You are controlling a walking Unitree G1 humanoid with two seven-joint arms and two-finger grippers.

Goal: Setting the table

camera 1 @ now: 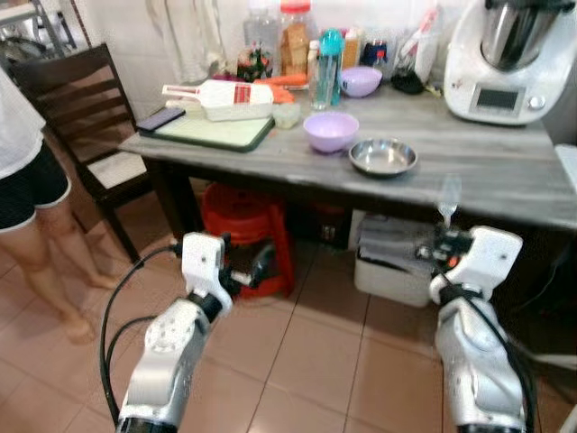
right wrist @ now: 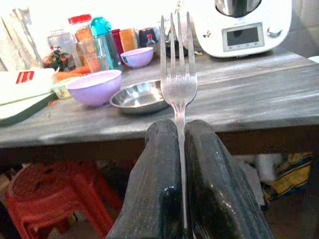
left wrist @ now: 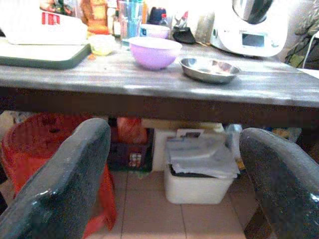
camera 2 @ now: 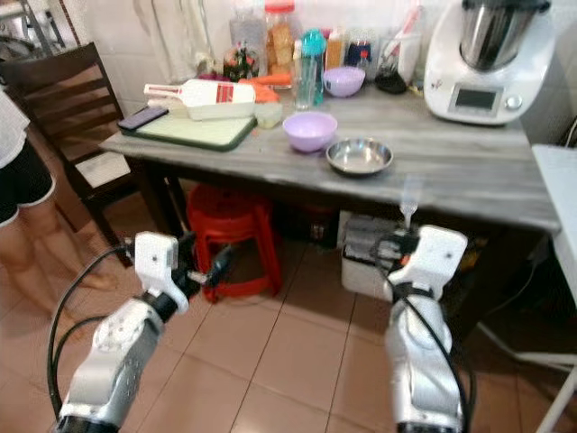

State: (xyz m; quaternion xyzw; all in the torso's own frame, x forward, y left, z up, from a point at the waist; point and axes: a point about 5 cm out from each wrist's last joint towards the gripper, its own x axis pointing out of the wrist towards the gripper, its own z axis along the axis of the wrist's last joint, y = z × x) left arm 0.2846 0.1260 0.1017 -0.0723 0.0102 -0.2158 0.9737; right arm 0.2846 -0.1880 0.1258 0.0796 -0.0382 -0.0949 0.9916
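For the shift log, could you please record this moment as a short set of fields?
setting: robot standing before a grey table
right gripper: shut on a fork, tines up, held in front of the table, higher than its top
left gripper: open, holding nothing, low in front of the table
on table: steel bowl beside a purple bowl, green tray, kitchen machine
under table: red stool
nearby: person by a dark chair
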